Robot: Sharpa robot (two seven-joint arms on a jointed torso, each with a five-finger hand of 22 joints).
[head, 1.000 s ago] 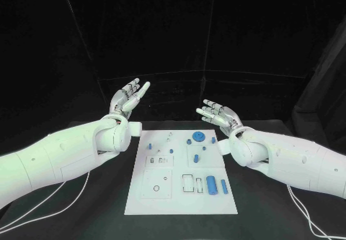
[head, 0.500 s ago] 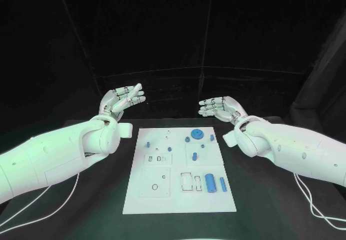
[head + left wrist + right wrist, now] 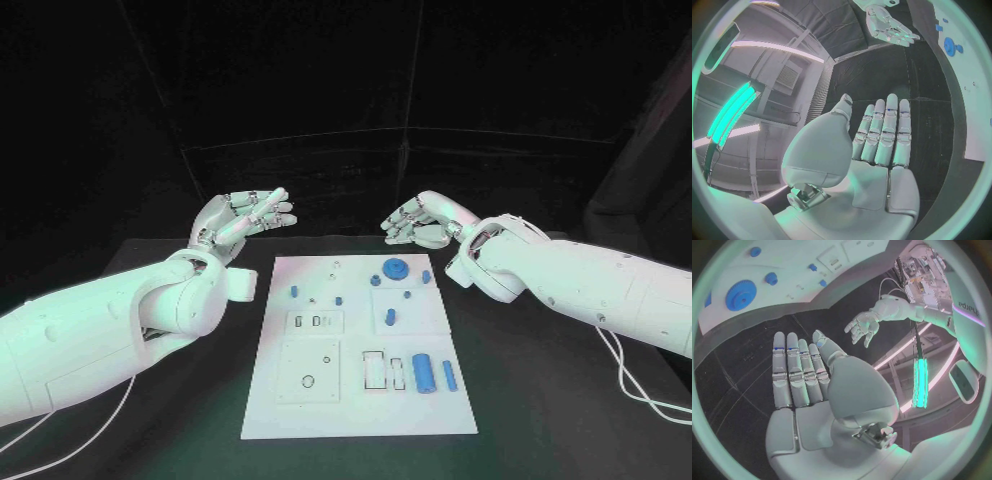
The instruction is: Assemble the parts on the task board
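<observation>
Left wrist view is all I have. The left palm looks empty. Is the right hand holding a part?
Observer: No. The right wrist view shows the right hand with a bare palm and extended fingers, nothing in it.
Operator: Where are the hands relative to the board?
Observer: In the head view the left hand and the right hand are both past the far edge of the task board, one toward each far corner, touching no part.
Operator: Any parts at the robot's end?
Observer: A thick blue cylinder lies at the near right of the board, with a thinner blue rod beside it.
</observation>
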